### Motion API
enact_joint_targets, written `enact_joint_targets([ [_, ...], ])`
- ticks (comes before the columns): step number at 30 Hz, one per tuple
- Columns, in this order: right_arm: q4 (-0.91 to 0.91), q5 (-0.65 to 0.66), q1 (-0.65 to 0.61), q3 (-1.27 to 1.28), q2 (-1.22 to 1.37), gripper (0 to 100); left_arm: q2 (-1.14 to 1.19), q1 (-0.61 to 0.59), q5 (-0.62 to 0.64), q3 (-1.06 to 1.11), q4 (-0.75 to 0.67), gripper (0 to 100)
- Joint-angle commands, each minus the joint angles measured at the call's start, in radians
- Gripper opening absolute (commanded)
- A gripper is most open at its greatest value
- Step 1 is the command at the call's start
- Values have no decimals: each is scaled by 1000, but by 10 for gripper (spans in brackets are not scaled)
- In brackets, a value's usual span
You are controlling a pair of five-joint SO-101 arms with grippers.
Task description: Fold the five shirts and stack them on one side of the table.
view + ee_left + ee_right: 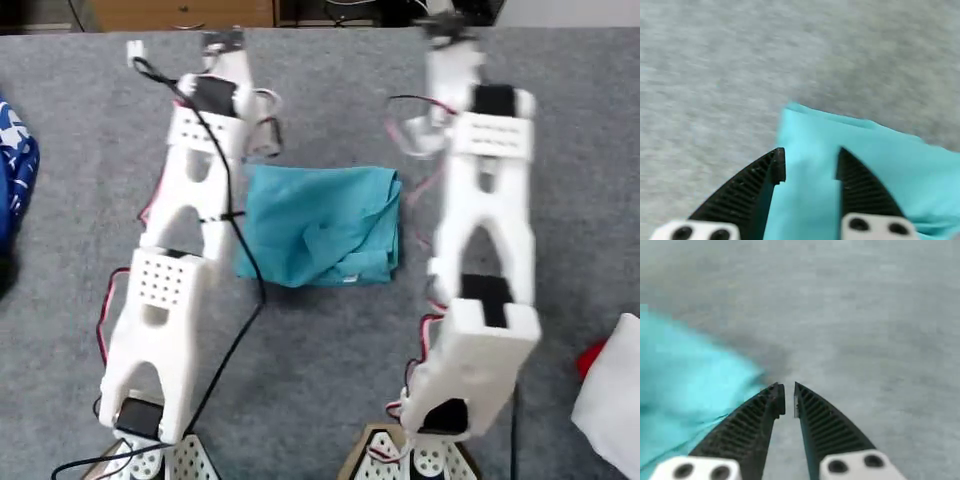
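A teal shirt [320, 225] lies folded into a rough rectangle in the middle of the grey table, between the two arms. My left gripper [810, 164] hovers open over the shirt's far left corner [805, 125], with the cloth below the fingers and nothing held. In the high view the left gripper [262, 128] sits just beyond that corner. My right gripper [788, 392] is beside the shirt's far right corner [685, 375], over bare table, its fingers nearly together with nothing between them. The right gripper [412, 135] shows just past that corner from above.
A blue patterned shirt [15, 165] lies bunched at the table's left edge. A white cloth [610, 395] with something red [590, 355] beside it sits at the right edge. Grey table surface [330, 380] spreads in front of the teal shirt.
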Motion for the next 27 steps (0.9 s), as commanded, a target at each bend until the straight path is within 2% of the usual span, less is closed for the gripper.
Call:
enact_joint_targets([
  [1, 232, -35, -171, -124, -24, 61, -24, -63, -69, 61, 11, 27],
  [4, 345, -144, -277, -127, -24, 58, -28, -92, -140, 137, 11, 19],
  [8, 344, -365, -321, -87, -24, 61, -56, -137, -198, 204, 12, 19],
  [12, 316, -500, -375, -39, -24, 62, -133, -173, -293, 322, 12, 19],
  [19, 210, -614, -401, 101, 54, 62, -305, -259, -496, 624, 12, 19],
  [27, 201, -661, -400, 19, 217, 62, -524, -334, -617, 899, 9, 19],
])
